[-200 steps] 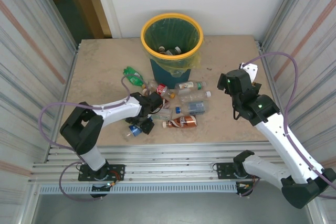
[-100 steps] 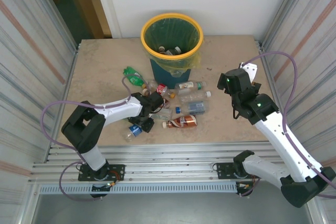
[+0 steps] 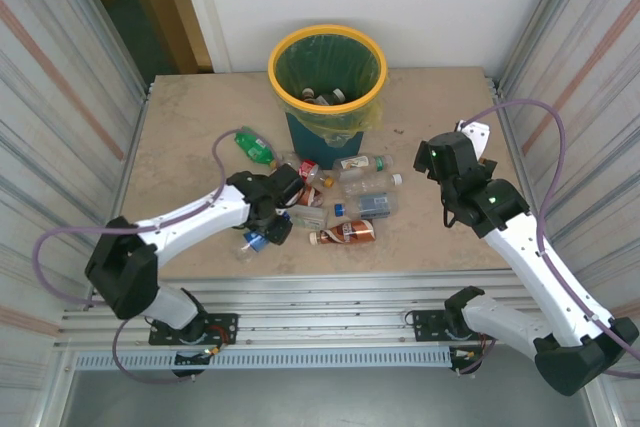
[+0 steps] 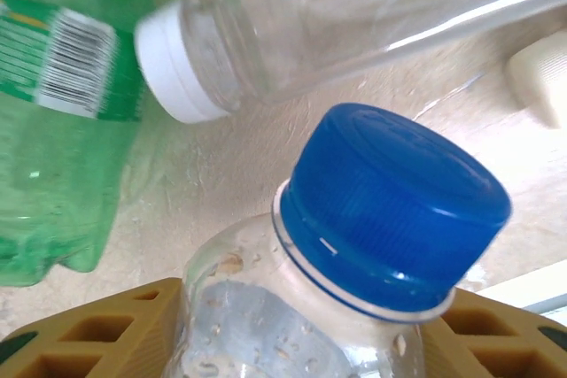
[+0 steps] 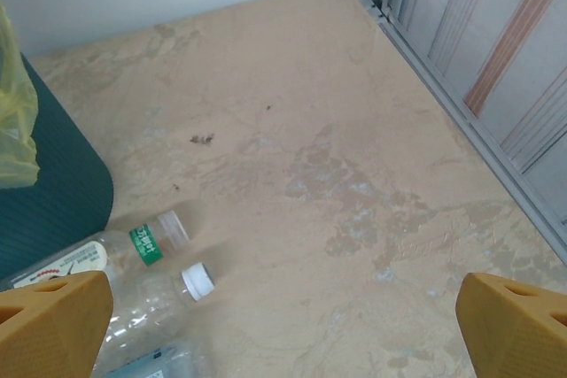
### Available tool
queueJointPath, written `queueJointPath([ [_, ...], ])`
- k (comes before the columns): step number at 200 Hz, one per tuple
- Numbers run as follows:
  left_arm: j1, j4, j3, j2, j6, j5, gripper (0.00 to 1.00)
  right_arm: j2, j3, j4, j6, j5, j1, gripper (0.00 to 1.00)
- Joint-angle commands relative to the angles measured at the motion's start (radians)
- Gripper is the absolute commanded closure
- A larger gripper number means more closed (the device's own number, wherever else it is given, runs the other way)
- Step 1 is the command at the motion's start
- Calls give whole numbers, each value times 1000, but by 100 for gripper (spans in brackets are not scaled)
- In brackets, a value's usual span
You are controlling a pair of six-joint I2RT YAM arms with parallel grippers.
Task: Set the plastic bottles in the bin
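The left end effector point(image 4: 297, 338) is clamped on the blue-capped bottle point(image 4: 390, 210) just below its cap (a slippery hold, likely). It should lift straight out of the bottle pile point(image 3: 352, 197) on the bench point(image 3: 180, 137) before swinging to the far bin point(image 3: 327, 31). The right end effector point(image 5: 283, 320) hangs with its fingers wide apart.

bin point(image 3: 274, 75): round, dark teal, with a wide yellow rim and a yellow-green bag liner; upright at upper centre of the top view.
bottles inside point(image 3: 326, 97): a few lie at the bin's bottom.
green bottle point(image 3: 254, 146): on its side, left of the bin's base.
clear bottles point(image 3: 365, 184): white-capped, lying on their sides mid-frame, just below the bin.
brown bottle point(image 3: 345, 232): red label, lying at the group's lower edge.
blue-capped bottle point(image 4: 390, 210): clear, seen close in the left wrist view, cap pointing to the upper right.
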Motion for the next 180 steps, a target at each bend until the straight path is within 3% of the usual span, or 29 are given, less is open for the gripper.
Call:
queueJointPath([
  [1, -9, -39, 54, -83, 13, 21, 53, 0, -12, -17, 40, 5, -6, 2],
  [39, -8, 44, 126, -202, 46, -25, 54, -8, -49, -21, 88, -9, -6, 2],
  [69, 17, 226, 170, -280, 85, -36, 54, -28, -93, -7, 134, -32, -6, 2],
  [97, 67, 426, 195, -312, 121, 28, 54, -41, -120, -21, 184, -30, -6, 2],
  [140, 188, 677, 276, -250, 132, 156, 55, -66, -149, -40, 214, -32, -6, 2],
  [180, 255, 800, 461, -74, 130, 245, 57, -101, -177, -44, 213, -35, -6, 2],
])
